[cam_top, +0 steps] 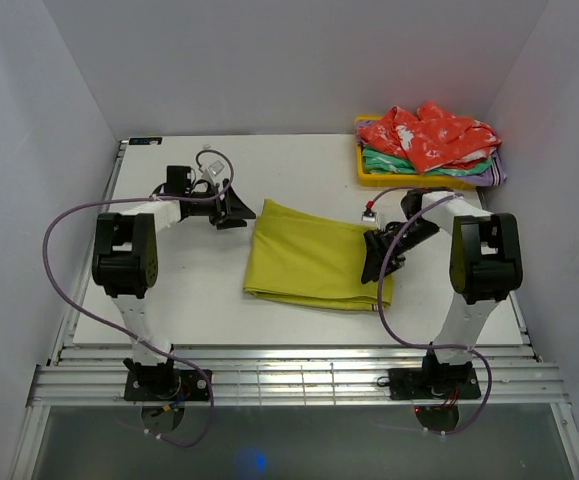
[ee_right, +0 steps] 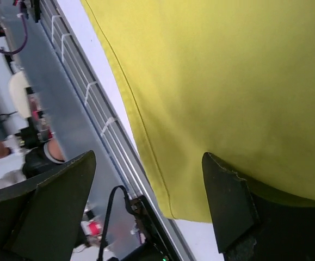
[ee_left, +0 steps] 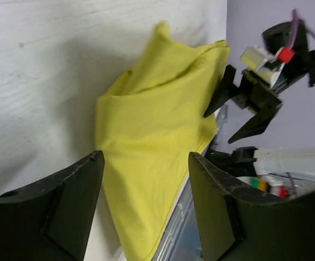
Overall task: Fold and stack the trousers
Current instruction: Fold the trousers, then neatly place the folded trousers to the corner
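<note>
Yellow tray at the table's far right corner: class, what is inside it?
A red patterned garment lies on a green garment in the yellow tray. The tray's floor and anything lower are covered.

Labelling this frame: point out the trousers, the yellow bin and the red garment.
trousers [cam_top: 304, 262], top view, middle of cloth
yellow bin [cam_top: 365, 180], top view, front-left corner
red patterned garment [cam_top: 429, 135], top view, crumpled middle
</note>
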`<state>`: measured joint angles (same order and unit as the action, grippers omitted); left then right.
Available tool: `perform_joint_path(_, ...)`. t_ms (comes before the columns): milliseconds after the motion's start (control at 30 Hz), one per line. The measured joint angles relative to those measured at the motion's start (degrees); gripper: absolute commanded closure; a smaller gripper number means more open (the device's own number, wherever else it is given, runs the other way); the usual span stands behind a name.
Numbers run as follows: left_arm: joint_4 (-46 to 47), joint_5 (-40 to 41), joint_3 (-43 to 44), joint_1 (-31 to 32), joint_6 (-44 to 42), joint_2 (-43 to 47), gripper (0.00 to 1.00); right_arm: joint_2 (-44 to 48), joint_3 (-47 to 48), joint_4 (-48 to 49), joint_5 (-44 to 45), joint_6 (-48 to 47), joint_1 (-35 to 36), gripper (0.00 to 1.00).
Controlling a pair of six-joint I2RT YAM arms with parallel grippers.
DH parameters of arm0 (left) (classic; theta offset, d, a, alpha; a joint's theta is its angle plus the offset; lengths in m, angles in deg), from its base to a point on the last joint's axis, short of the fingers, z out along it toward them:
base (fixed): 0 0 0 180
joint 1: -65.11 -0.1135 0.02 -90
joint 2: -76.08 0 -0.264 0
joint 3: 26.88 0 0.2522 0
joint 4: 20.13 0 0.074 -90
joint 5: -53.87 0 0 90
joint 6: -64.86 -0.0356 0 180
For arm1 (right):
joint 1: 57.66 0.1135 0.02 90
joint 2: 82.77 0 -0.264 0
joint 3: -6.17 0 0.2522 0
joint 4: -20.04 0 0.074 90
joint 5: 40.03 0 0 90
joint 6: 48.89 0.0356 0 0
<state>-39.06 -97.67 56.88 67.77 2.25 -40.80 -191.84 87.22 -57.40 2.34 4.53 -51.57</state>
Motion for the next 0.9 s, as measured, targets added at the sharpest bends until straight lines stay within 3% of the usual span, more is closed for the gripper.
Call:
perform_joint_path(167,-11.6,10.6,2.5,3.7,-10.2,17.3,0.15,7.5,7.2,-0.3,1.7,0.2,-0.1,0.14)
perform_joint_path(233,-13.3,18.1,3.1,7.5,-12.1,25.0,0.14,11.4,8.2,0.7,2.3,1.6,-0.1,0.06)
perform_joint_path(400,-16.3,40.8,4.4,26.4,-12.5,34.2,0.02,16.1,6.6,3.5,5.8,7.1,-0.5,0.02)
perform_joint_path(500,-18.7,50.9,3.4,35.6,-10.3,32.5,0.02,16.7,2.4,6.2,8.8,11.7,-2.2,0.02)
perform_joint_path(700,-25.9,65.3,4.6,42.5,-1.9,19.5,0.02,17.7,-4.5,10.5,13.0,17.3,-6.9,0.02)
perform_joint_path(900,-33.6,72.5,17.4,46.6,6.8,3.5,0.02,17.9,-4.4,12.3,13.2,18.5,-11.6,0.02)
